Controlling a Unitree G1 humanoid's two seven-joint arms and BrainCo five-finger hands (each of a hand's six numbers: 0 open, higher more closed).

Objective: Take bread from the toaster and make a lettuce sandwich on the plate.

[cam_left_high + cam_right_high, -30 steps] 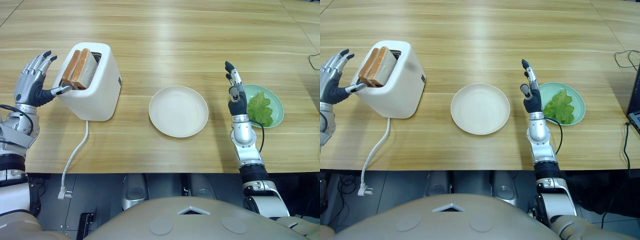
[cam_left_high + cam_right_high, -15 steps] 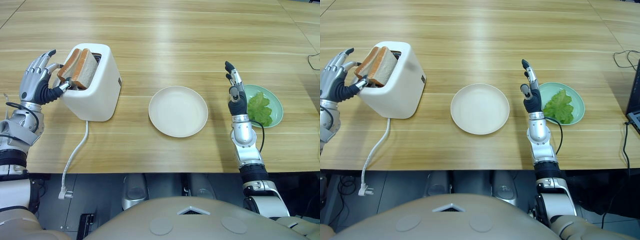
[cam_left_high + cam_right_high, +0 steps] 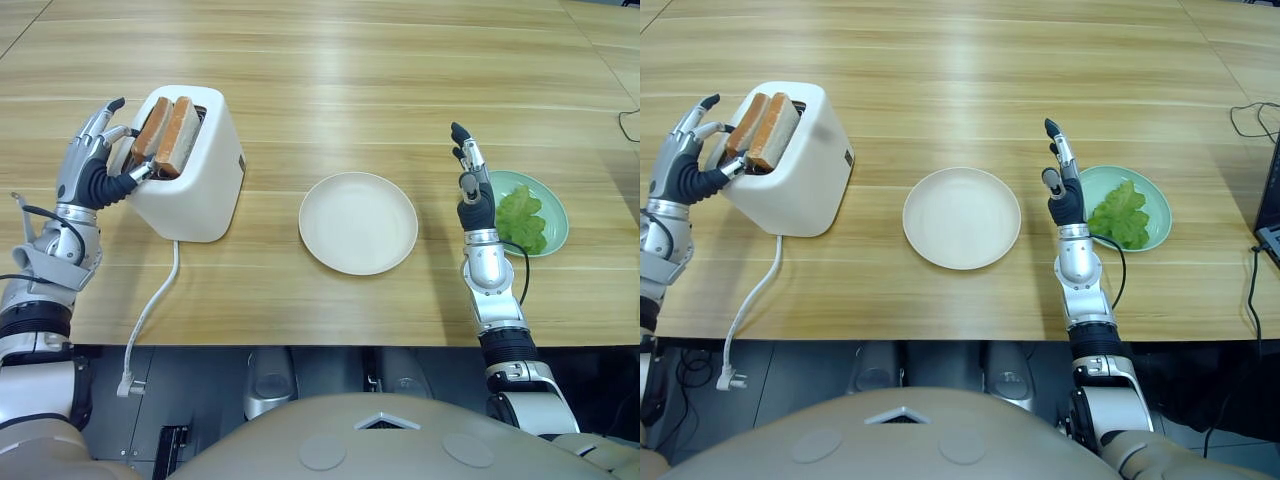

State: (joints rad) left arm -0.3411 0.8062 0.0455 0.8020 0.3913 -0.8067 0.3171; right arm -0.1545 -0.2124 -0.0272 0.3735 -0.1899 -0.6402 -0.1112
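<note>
White toaster [image 3: 190, 170] at left of wooden desk [image 3: 350, 60], cord [image 3: 150, 310] trailing off near edge. Two slices of bread [image 3: 168, 137] side by side, standing up out of toaster slot. Left hand [image 3: 95, 165] pressed against toaster's left side at slot level, thumb under near corner of outer slice, fingers curled to its outer face. Looks placed at that slice but not yet gripping it, though hard to confirm from this angle. Round cream plate [image 3: 358, 222] at desk centre, bare, well apart from toaster. Right hand [image 3: 470, 190] upright between plate and green dish [image 3: 556, 203], fingers straight and apart, holding nothing, just beside dish's left rim. Lettuce [image 3: 520, 215] lying in green dish at right of desk.
</note>
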